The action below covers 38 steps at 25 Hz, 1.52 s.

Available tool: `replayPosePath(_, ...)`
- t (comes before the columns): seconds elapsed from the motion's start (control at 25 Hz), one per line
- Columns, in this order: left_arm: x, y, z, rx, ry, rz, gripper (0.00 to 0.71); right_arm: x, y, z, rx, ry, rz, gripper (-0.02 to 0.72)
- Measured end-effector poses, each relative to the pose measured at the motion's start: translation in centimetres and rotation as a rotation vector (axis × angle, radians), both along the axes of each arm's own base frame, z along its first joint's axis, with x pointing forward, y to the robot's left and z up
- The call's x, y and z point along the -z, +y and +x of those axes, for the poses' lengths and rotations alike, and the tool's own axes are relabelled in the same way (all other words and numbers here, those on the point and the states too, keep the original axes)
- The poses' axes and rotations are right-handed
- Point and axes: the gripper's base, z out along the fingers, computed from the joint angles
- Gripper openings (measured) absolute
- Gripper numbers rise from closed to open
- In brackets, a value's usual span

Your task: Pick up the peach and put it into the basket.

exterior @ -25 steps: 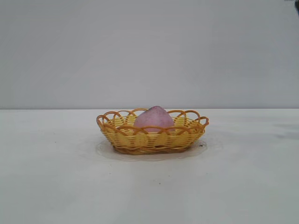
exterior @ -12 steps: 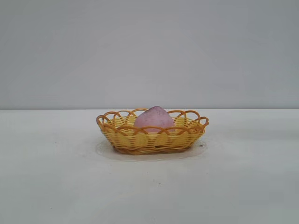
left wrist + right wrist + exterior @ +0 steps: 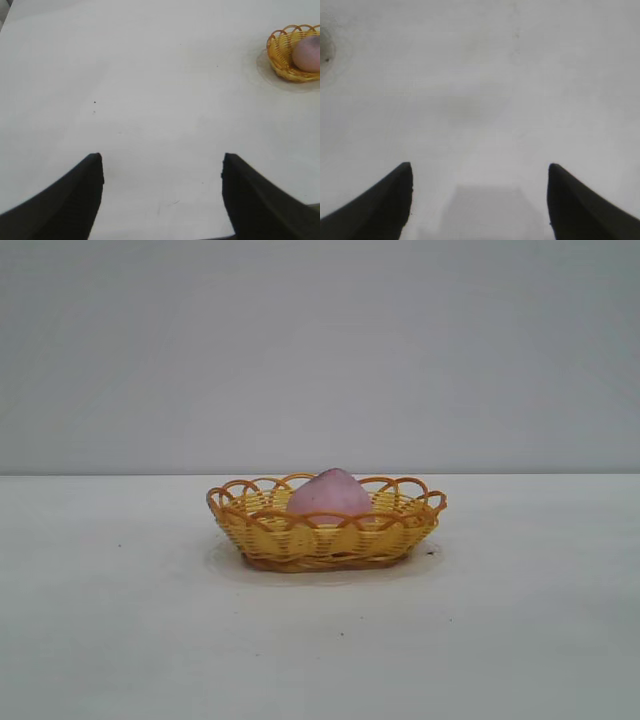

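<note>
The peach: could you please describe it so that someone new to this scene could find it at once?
On the white table stands one shallow oval wicker basket, yellow with an orange-brown looped rim. Inside it sits the peach, a matte dusty-pink rounded fruit with a slightly pointed tip. It is the only pink, smooth thing there.

From my outside camera I see the peach (image 3: 329, 494) sitting inside the basket (image 3: 326, 534), tip up, its top above the looped rim. The basket rests on the white desk (image 3: 120, 640).
</note>
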Motion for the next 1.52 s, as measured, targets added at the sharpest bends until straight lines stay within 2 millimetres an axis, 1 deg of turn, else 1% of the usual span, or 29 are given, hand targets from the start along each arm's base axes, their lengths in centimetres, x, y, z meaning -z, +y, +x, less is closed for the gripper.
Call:
replayPosePath(0.12,0.0,0.0,0.0,0.0,0.0,0.0,0.447,-0.8,-0.1,-2.1,0.008,-0.138,0.006,0.486)
replayPosePath(0.2,0.0,0.0,0.0,0.0,-0.001,0.0,0.447,-0.9,-0.1,-3.2,0.013,-0.185,0.014,0.486)
replayPosePath(0.4,0.0,0.0,0.0,0.0,-0.001,0.0,0.447,-0.4,-0.2,-5.5,0.03,-0.193,0.013,0.486)
replayPosePath(0.56,0.0,0.0,0.0,0.0,-0.001,0.0,0.447,0.0,-0.3,-6.4,0.041,-0.207,0.013,0.486)
replayPosePath(0.8,0.0,0.0,0.0,0.0,-0.001,0.0,0.447,0.2,-0.4,-7.5,0.024,-0.272,0.018,0.486)
replayPosePath(1.04,0.0,0.0,0.0,0.0,-0.001,0.0,0.447,0.2,-0.1,-7.6,-0.028,-0.273,0.006,0.486)
replayPosePath(1.52,0.0,0.0,0.0,0.0,-0.001,0.0,0.447,0.2,-0.1,-7.6,-0.041,-0.274,0.0,0.486)
